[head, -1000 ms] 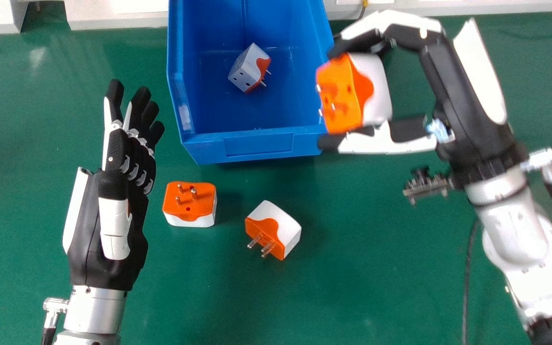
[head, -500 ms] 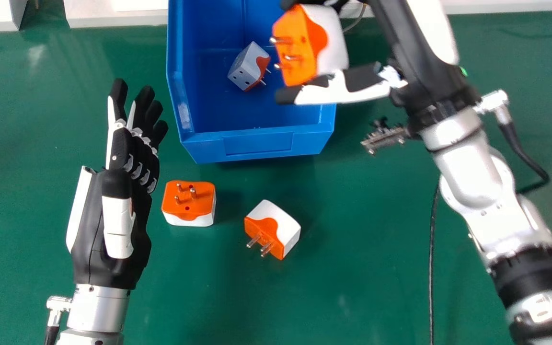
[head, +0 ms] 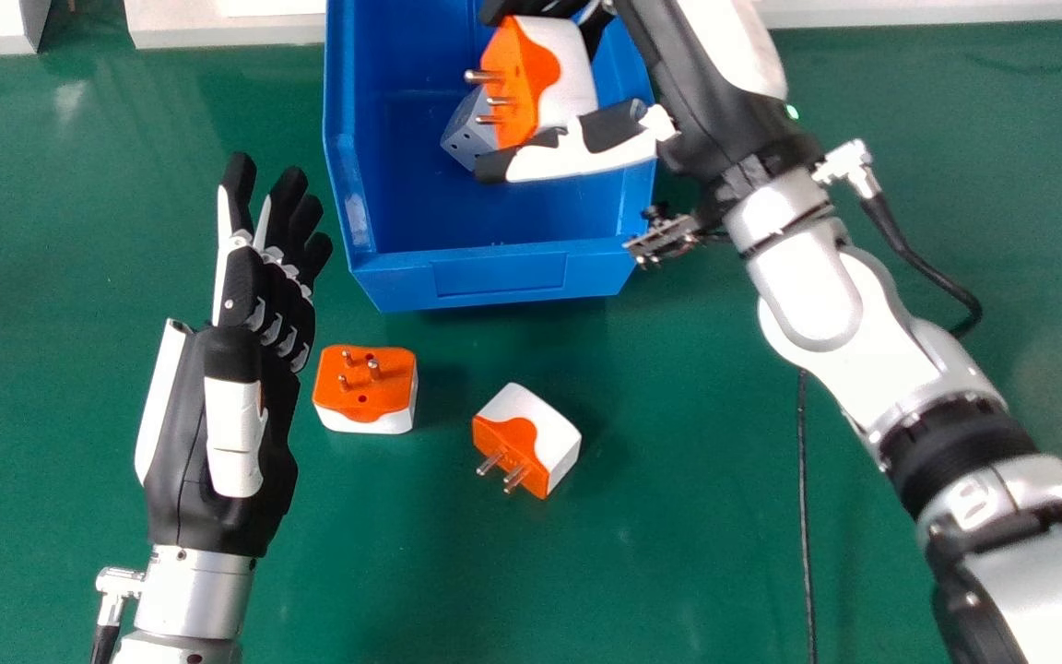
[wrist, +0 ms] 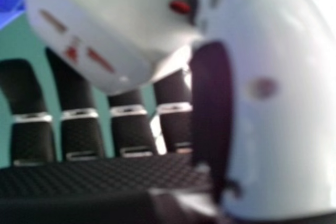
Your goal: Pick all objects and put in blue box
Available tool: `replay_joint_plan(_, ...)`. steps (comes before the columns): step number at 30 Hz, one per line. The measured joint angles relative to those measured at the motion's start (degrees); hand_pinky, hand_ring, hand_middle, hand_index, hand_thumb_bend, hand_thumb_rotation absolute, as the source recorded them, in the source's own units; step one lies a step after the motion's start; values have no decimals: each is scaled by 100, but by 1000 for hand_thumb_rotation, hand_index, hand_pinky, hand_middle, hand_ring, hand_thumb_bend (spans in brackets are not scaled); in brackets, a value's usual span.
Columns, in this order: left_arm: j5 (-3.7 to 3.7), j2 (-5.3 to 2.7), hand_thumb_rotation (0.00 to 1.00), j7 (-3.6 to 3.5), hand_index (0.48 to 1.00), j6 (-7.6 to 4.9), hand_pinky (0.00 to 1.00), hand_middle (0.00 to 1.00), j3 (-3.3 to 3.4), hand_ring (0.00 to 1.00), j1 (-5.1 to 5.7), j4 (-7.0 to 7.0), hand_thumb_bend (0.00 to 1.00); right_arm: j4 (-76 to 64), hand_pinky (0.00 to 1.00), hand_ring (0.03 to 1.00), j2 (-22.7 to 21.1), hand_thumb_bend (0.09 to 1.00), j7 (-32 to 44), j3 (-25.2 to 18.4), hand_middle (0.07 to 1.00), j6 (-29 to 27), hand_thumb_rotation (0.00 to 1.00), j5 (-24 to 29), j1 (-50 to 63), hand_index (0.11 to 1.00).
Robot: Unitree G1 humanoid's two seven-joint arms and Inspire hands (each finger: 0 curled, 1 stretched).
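Since the earlier frames, the right hand [head: 577,152] has travelled from the box's right side to above its interior, carrying a white plug adapter with an orange pin face [head: 563,78]. The two loose adapters and the box show no meaningful shift.

Nearest on the green bench [head: 678,516], the left hand [head: 234,429] is idle at left, fingers extended and released. A blocky orange-and-white adapter [head: 549,435] lies with its metal pins towards the robot; slightly farther, beside the left hand, a second orange-faced adapter [head: 370,380] rests pins up. Beyond them stands the open blue plastic box [head: 500,275], one grey-white adapter [head: 468,136] inside, partly hidden by the load. The right hand grasps its adapter between thumb and fingers.

Assessment: the adapters are judged light, stiff and rather smooth, liable to slip at rounded corners. Hold is best taken across the broad white sides, clear of the pins. Release over the box floor appears due.
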Motion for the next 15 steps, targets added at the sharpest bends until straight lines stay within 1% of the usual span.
replay_joint_plan(3,2,-9,993,-2,1000,1,1000,1000,-4,1000,4,-10,909,404,368,407,69,516,-142,152,487,170,0,-62,-296,525)
replay_joint_plan(6,1,-19,994,-3,1000,1,1000,1000,-8,999,5,-12,909,689,367,404,122,516,-347,328,488,349,0,-239,-481,526)
replay_joint_plan(13,-1,-23,994,-22,1000,0,1000,1000,-13,996,-6,-6,908,1067,364,395,228,515,-455,547,492,755,0,-254,-719,530)
replay_joint_plan(15,-1,-24,994,-41,1000,0,1000,1000,-17,995,-26,7,908,1140,366,395,237,515,-456,611,492,903,0,-255,-791,530)
